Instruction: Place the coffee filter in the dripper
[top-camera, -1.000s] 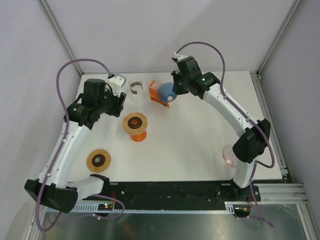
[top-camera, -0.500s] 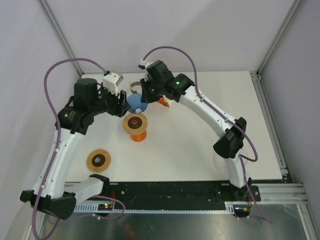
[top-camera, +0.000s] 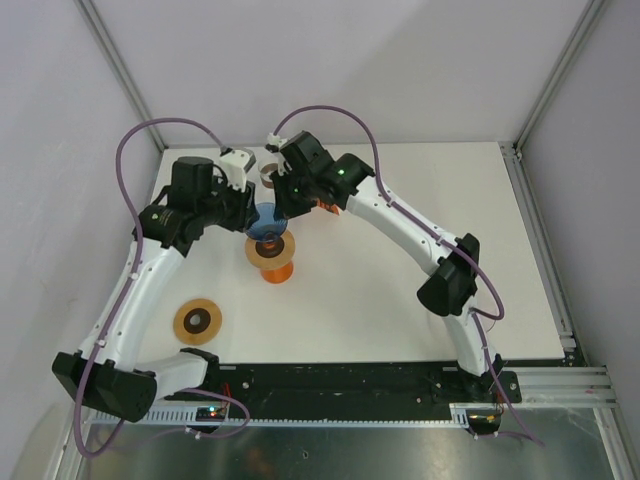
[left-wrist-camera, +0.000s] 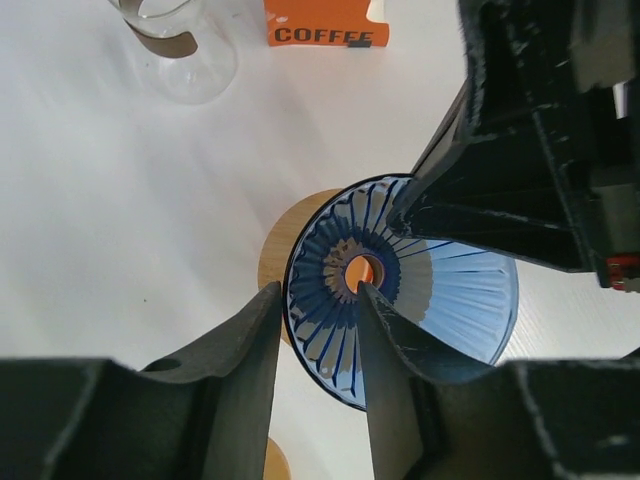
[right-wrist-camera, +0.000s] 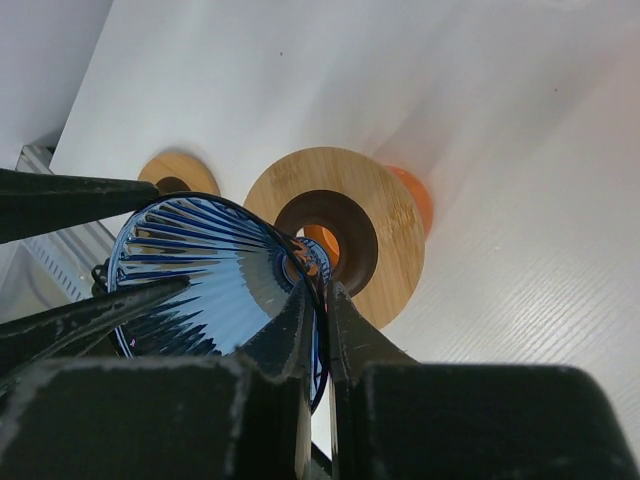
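From above, you see both arms meet over the dripper (top-camera: 272, 250), a wooden ring on an orange foot mid-table. The coffee filter (top-camera: 268, 222), a blue ribbed cone, hangs just over that ring and is not yet seated in it. Your right gripper (top-camera: 284, 200) carries it. Your left gripper (top-camera: 246, 212) is close beside it, probably to steady the rim.

On the left wrist view, your left fingers are parted and straddle the cone's near rim, one inside and one outside, without clearly pressing it. Orange shows through the cone's small hole, so it looks roughly lined up with the ring's opening, though tilted.

On the right wrist view, your right fingers are clenched on the cone's thin wall at its wide rim. That pinch leaves the tip free to drop into the ring's dark bore. Level the cone before you let go.
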